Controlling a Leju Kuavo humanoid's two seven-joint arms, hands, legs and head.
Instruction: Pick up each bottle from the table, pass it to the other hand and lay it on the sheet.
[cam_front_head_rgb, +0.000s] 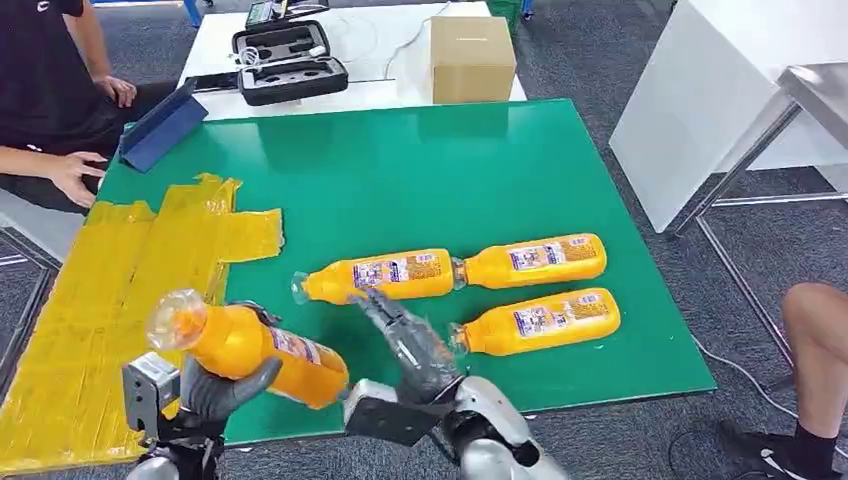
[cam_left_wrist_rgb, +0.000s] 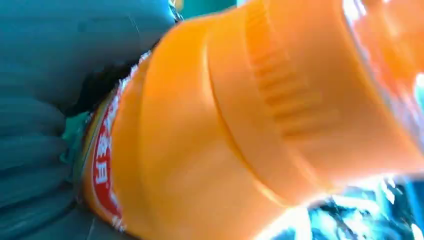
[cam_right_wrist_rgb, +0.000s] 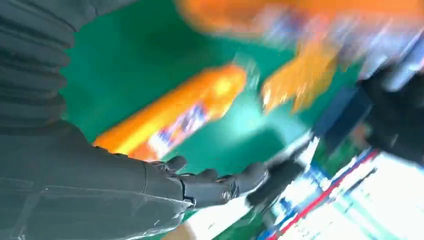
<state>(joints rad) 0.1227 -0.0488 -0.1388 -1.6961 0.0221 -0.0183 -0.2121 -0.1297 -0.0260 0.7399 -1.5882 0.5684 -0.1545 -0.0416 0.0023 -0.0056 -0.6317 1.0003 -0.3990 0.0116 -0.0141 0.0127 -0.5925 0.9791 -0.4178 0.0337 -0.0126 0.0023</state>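
Observation:
My left hand (cam_front_head_rgb: 215, 390) grips an orange bottle (cam_front_head_rgb: 250, 345) around its middle, lifted above the table's front edge, its clear cap toward the yellow sheet (cam_front_head_rgb: 110, 290). Close up, that bottle (cam_left_wrist_rgb: 260, 125) shows beside the grey hand cover (cam_left_wrist_rgb: 40, 100). My right hand (cam_front_head_rgb: 405, 340) is open with fingers stretched out, just right of the held bottle and above the green mat. Three more orange bottles lie on the mat: one in the middle (cam_front_head_rgb: 385, 275), one behind right (cam_front_head_rgb: 535, 260), one in front right (cam_front_head_rgb: 545, 320). The right hand (cam_right_wrist_rgb: 205, 187) holds nothing; a lying bottle (cam_right_wrist_rgb: 170, 117) shows beyond it.
The green mat (cam_front_head_rgb: 400, 170) covers the table. A cardboard box (cam_front_head_rgb: 470, 58), a black open case (cam_front_head_rgb: 290, 62) and a blue folder (cam_front_head_rgb: 160, 128) lie at the back. One person sits at the far left (cam_front_head_rgb: 60, 110); another person's leg (cam_front_head_rgb: 815, 340) is at the right.

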